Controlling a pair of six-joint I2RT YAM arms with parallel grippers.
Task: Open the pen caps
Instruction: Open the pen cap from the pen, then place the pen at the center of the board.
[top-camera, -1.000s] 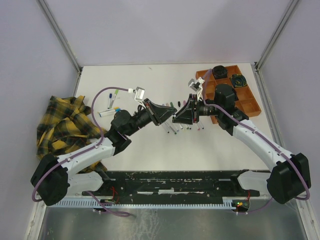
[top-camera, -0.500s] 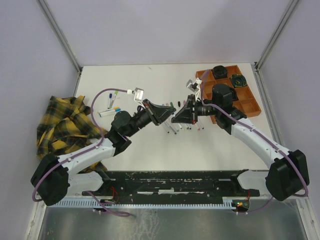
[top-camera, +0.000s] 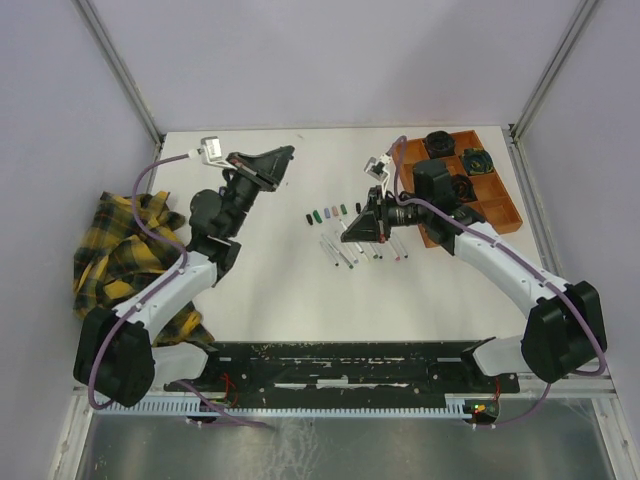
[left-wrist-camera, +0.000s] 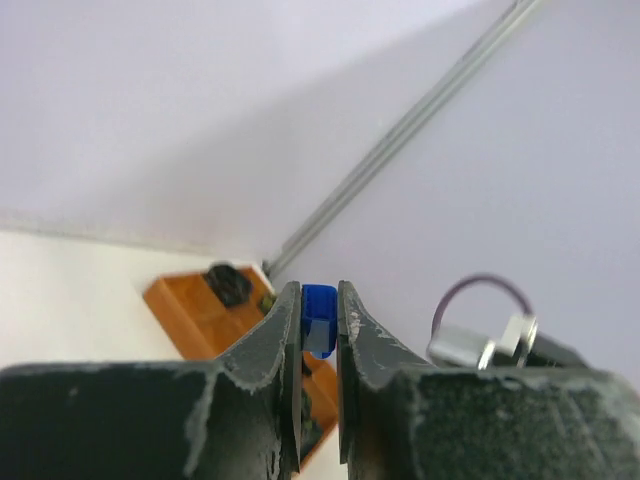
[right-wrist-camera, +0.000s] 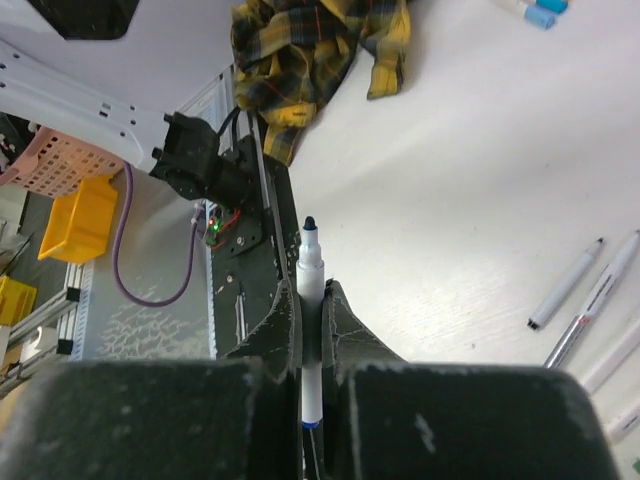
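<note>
The left hand (top-camera: 282, 154), up off the surface (top-camera: 270, 290) at the back left, pinches a blue cap (left-wrist-camera: 318, 318). Loose caps (top-camera: 326, 213) lie in a row mid-surface. Beside them, the right hand (right-wrist-camera: 312, 300) clamps a pen (right-wrist-camera: 311, 262), its tip bare.

A white surface (top-camera: 270, 290) sits inside pale purple walls (top-camera: 330, 60). Grey metal bars (top-camera: 118, 68) run up the far corners. At the near edge lies a black strip (top-camera: 350, 365), then a shiny grey sheet (top-camera: 330, 450). The light is soft and even.
</note>
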